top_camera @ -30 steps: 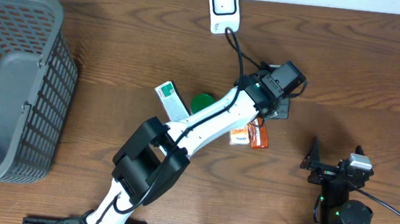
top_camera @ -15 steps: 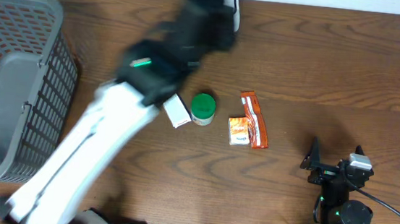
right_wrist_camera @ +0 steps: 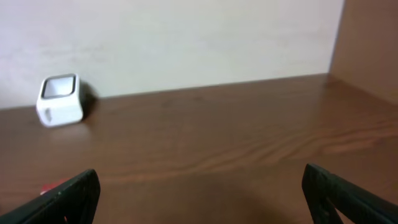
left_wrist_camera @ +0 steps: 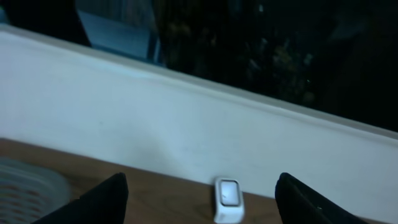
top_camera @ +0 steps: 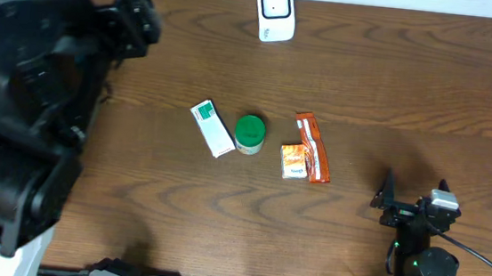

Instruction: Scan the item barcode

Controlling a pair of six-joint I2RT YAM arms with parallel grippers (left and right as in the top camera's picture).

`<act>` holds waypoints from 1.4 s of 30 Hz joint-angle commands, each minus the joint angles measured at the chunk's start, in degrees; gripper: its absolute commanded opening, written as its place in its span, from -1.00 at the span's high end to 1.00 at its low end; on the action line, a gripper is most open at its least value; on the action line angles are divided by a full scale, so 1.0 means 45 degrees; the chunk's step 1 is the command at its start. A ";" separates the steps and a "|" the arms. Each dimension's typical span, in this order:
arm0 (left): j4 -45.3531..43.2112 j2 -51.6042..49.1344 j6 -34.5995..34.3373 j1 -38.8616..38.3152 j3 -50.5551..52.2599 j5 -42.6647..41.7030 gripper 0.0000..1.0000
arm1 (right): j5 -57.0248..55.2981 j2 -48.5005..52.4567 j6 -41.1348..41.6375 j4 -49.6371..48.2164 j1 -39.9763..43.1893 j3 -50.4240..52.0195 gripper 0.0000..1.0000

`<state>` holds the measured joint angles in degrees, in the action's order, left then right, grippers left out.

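Three items lie mid-table: a white and green box, a green-lidded jar and orange packets. The white barcode scanner stands at the back edge. It also shows far off between the fingers in the left wrist view, scanner. My left gripper is open and empty. Its arm is raised high at the far left, large and blurred, away from the items. At the front right, my right gripper rests open with nothing in it, also seen as right gripper.
The raised left arm hides most of the table's left side. A white wall runs behind the scanner. Bare wood lies between the items and the right arm.
My left arm has swung from over the orange packets across to the far left and risen toward the camera. Its jaws have opened. The right arm and the items have stayed put.
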<state>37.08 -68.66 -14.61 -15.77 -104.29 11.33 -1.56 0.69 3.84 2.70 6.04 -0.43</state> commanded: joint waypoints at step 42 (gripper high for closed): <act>0.0962 0.3983 0.1205 0.2021 0.1326 0.0296 -0.53 | 0.9326 1.6582 0.4444 0.9034 -0.3453 -1.5708 0.98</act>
<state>41.89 -50.15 -8.73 -6.85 -99.37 12.38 38.41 72.01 23.31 43.05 -8.64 -70.50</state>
